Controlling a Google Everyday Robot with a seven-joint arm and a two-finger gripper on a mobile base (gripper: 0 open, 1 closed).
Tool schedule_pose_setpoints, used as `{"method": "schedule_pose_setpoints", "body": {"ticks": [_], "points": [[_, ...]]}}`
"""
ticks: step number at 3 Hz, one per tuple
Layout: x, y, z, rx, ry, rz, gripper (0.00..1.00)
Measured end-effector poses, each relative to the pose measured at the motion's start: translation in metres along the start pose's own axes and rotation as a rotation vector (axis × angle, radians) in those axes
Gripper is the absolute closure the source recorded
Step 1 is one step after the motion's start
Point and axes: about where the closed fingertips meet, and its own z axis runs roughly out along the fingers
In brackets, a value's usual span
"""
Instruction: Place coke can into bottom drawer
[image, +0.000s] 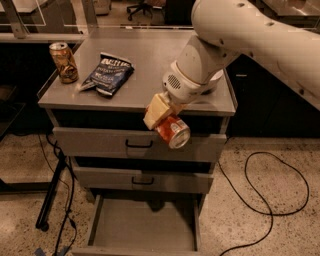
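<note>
So the coke can (174, 132) is clamped in the hand (164, 121), fingers closed around it. It's hanging in the air in front of the top drawer (90, 142), just off the near edge of the desk (150, 55). The bottom drawer (95, 222) is pulled open well below.

To do this bit right, I'd bring the can down and a touch left so it's over the middle of the tray floor. Then get it low before letting go so it doesn't bounce or roll.

The arm (250, 35) reaches in from the upper right, with the wrist bent down and to the left. I think the can is tilted, silver end facing near-right.
</note>
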Motion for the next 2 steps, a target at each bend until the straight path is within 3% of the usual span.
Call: {"method": "schedule_pose_setpoints", "body": {"ticks": [2], "points": [[0.0092, 0.0024, 0.0083, -0.016, 0.019, 0.012, 1.00]]}}
